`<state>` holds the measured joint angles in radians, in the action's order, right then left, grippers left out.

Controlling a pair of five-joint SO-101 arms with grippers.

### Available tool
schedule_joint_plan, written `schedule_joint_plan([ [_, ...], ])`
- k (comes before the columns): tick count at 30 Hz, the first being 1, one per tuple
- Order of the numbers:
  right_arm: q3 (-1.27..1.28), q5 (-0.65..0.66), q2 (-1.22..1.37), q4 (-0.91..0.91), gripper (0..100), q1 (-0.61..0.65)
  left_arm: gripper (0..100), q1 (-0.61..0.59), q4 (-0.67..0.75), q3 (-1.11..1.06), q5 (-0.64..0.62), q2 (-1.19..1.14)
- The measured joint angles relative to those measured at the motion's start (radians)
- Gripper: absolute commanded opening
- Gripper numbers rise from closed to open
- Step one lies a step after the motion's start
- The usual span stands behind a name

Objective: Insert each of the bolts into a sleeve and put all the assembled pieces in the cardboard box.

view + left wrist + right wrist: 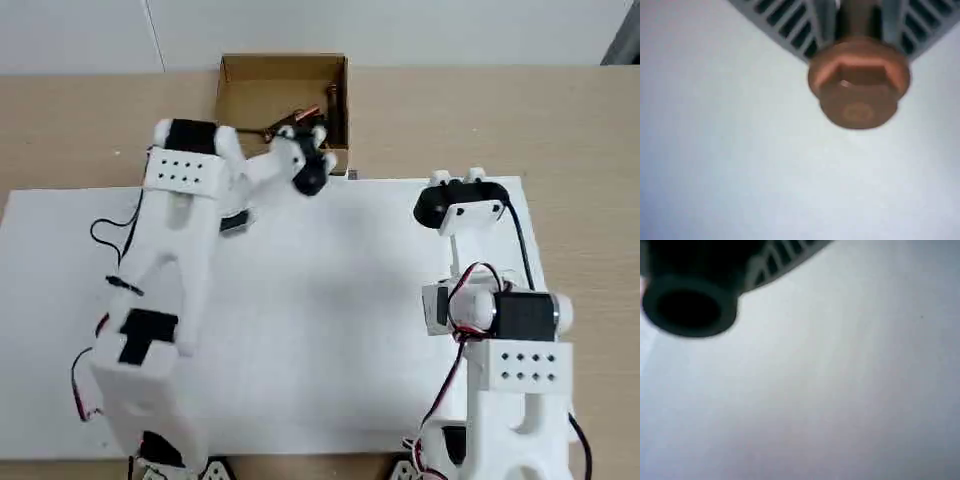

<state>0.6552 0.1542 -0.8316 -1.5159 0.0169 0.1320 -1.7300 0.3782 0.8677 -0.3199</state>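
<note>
left fingers [782, 22] are clamped on the shank of a copper bolt [857, 90], hex head sticking out. that arm sits at the near edge of the cardboard box [232, 90], which already holds copper pieces [300, 117]. right fingers [782, 257] look closed on a black sleeve [687, 307], open bore facing out and ready to take a bolt, over the white mat [330, 320] on the desk [580, 130]. bolt and sleeve are well apart, so mating isn't done yet.

A wooden table [580, 130] carries a white sheet [320, 330]. The cardboard box [250, 90] sits on the wood, at the sheet's far edge.
</note>
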Motion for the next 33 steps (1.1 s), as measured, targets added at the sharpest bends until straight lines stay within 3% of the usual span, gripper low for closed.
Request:
schedule_joint_plan([
  [4,-0.003,0.000,-0.006,-0.011,0.6,0.000,1,0.083,0.000,0.000,-0.193,0.071],
  [9,-0.003,0.000,-0.173,-0.011,0.4,-0.003,1,0.141,-0.005,0.000,-0.307,0.187],
  [18,0.094,0.000,-0.454,-0.003,0.3,0.000,1,0.219,0.018,-0.060,-0.621,0.433],
  [23,0.206,0.000,-0.522,0.100,0.3,0.000,1,0.221,0.155,-0.256,-0.760,0.554],
  [33,0.463,0.000,-0.572,0.417,0.3,0.000,1,0.221,0.565,-0.778,-0.921,0.842],
])
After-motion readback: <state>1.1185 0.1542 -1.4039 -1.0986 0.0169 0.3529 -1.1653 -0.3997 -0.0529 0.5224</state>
